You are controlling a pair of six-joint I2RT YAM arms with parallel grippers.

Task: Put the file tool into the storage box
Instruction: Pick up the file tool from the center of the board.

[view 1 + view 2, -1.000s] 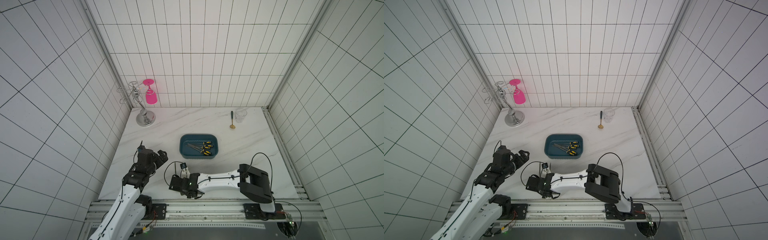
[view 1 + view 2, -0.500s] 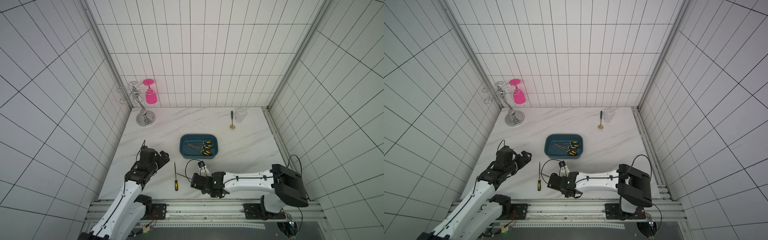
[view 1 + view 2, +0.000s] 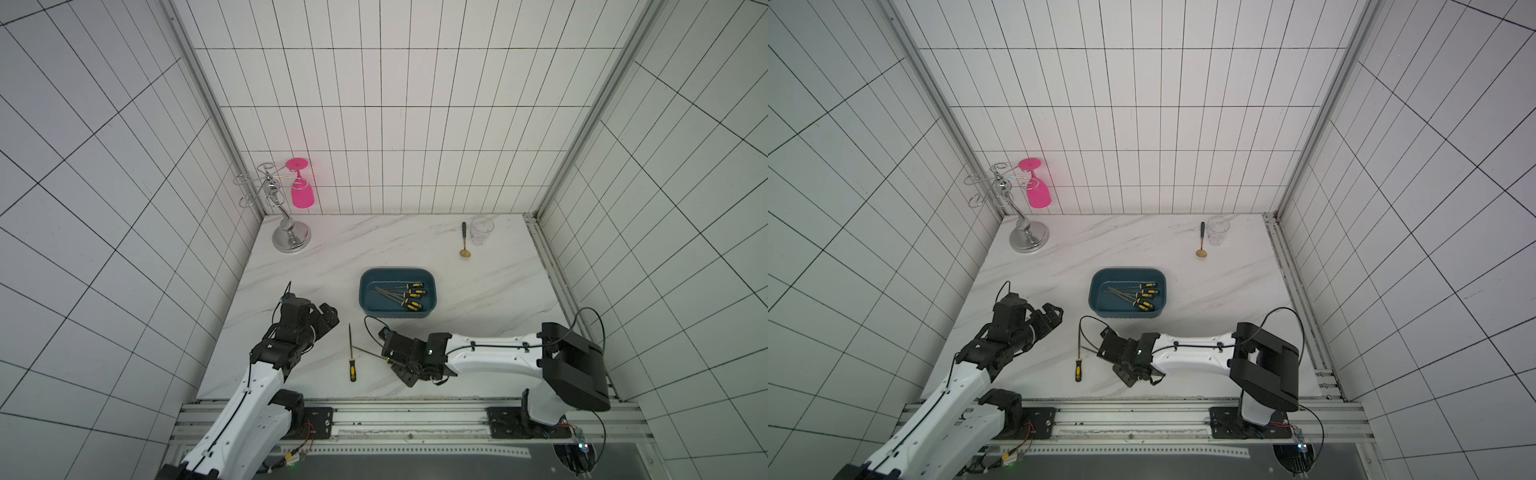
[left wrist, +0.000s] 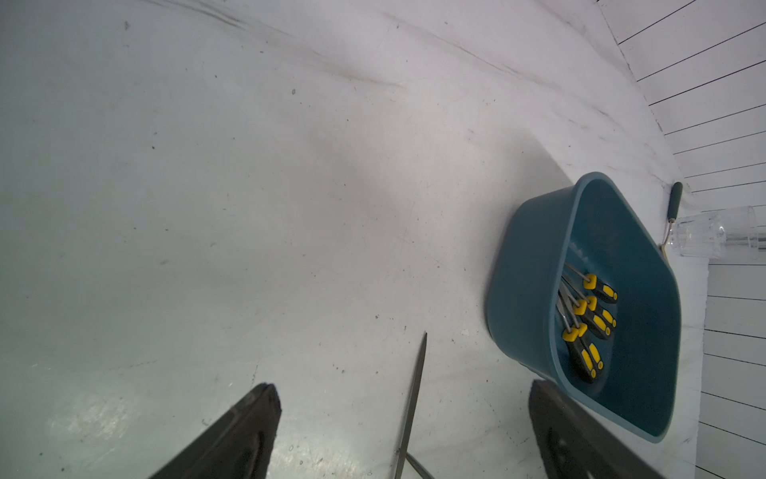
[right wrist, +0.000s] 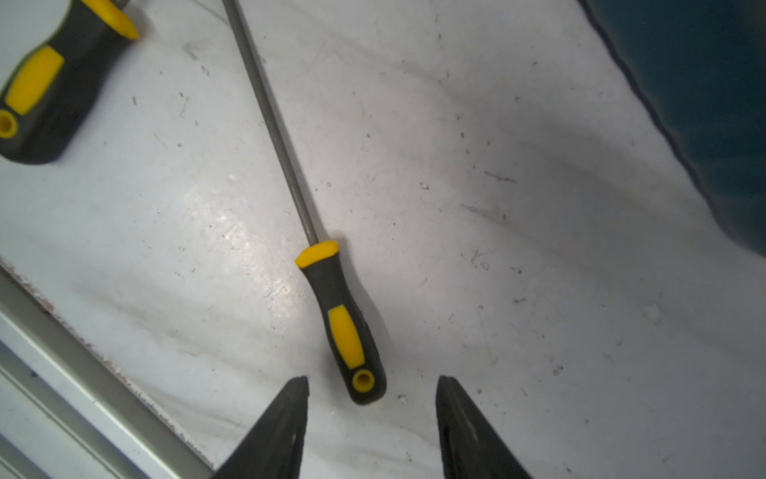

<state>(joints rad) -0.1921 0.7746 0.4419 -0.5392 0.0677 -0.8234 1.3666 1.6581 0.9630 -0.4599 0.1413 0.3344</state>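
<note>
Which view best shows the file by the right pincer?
Right wrist view: the file lies mid-frame, handle and shaft sharp, before the open right pincer. In both top views only its thin shaft shows; the handle is mostly hidden. Left wrist shows a sliver.

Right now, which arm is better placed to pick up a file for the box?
The right arm: its open jaws sit at the handle end of a file, lined up to grip. The left arm has open jaws too, but faces only the thin tip of the other file.
</note>
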